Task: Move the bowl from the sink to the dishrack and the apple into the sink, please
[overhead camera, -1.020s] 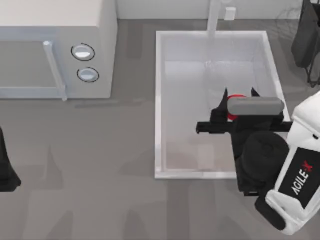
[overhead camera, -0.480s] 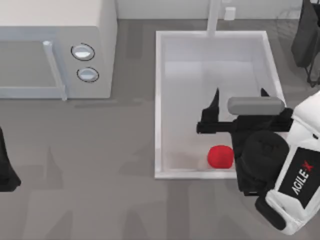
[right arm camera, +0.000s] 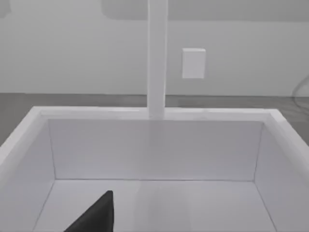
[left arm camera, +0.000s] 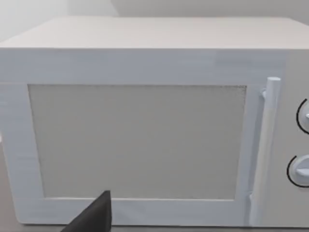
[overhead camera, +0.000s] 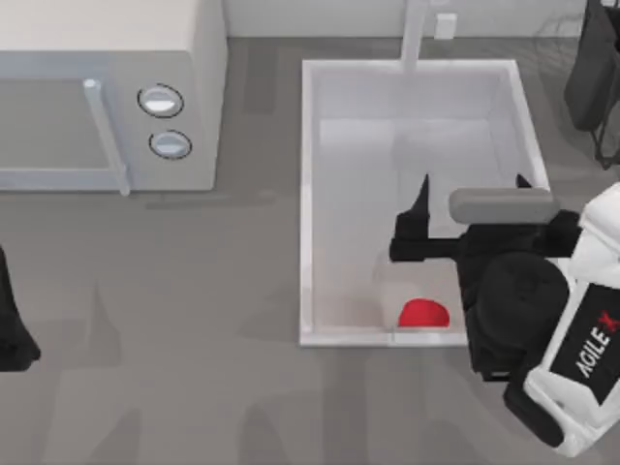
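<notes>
The red apple [overhead camera: 423,313] lies on the floor of the white sink [overhead camera: 308,194], close to its front wall and touching neither finger. My right gripper [overhead camera: 473,184] hovers over the sink's right half, open, with its two black fingertips wide apart and nothing between them. In the right wrist view, one dark finger [right arm camera: 96,216] shows above the sink's floor [right arm camera: 193,203]. The bowl is out of view. Thin dark wires of the dishrack [overhead camera: 606,147] show at the far right edge. My left arm [overhead camera: 12,325] is parked at the table's left edge.
A white microwave [overhead camera: 107,97] with two round knobs stands at the back left and faces the left wrist camera [left arm camera: 145,125]. The white faucet [overhead camera: 415,34] rises at the sink's back rim [right arm camera: 157,58]. Grey countertop lies between microwave and sink.
The right gripper opened and let go of the apple, which dropped to the sink floor and settled against the front wall. The gripper drifted slightly right. The left arm stayed still.
</notes>
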